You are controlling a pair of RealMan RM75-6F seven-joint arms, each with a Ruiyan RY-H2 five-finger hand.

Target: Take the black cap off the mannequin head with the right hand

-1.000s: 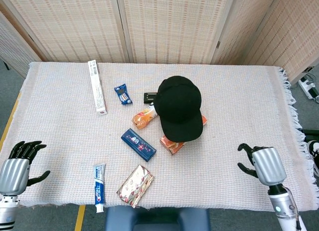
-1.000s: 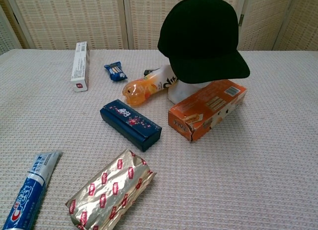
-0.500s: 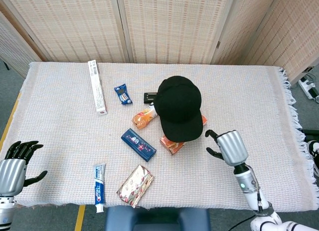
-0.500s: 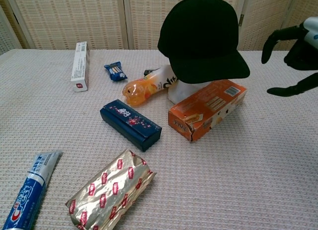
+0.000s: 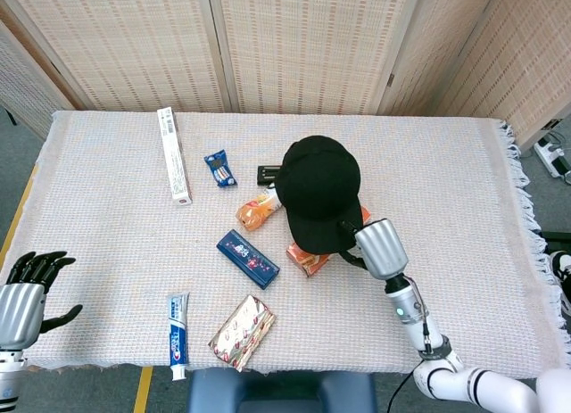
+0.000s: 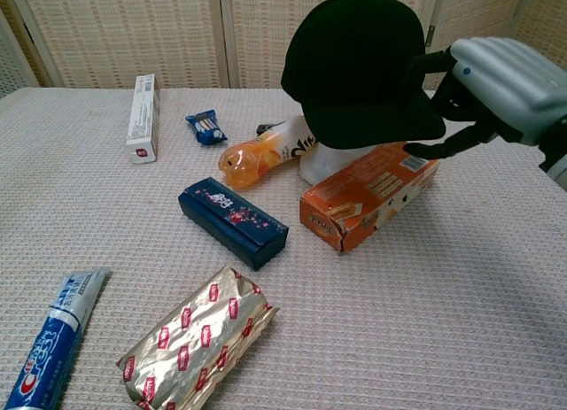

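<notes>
The black cap [image 5: 319, 194] [image 6: 359, 69] sits on the white mannequin head [image 6: 332, 162], which only the chest view shows below the brim. My right hand [image 5: 379, 248] [image 6: 492, 87] is at the brim's right end. Its fingers [image 6: 427, 66] reach over the brim edge and the thumb lies just under it, above the orange box; I see no firm grip. My left hand [image 5: 22, 293] hangs at the table's front left edge with fingers spread and nothing in it.
An orange box [image 6: 372, 193] lies against the mannequin base, with an orange bottle [image 6: 257, 158] to its left. A blue box [image 6: 232, 222], foil packet [image 6: 199, 339], toothpaste tube [image 6: 53, 339], white carton [image 6: 142, 116] and blue snack [image 6: 205, 127] lie across the left half.
My right hand has moved from the table's front right edge leftward and inward to the cap's brim. The cap and the left hand have stayed put.
</notes>
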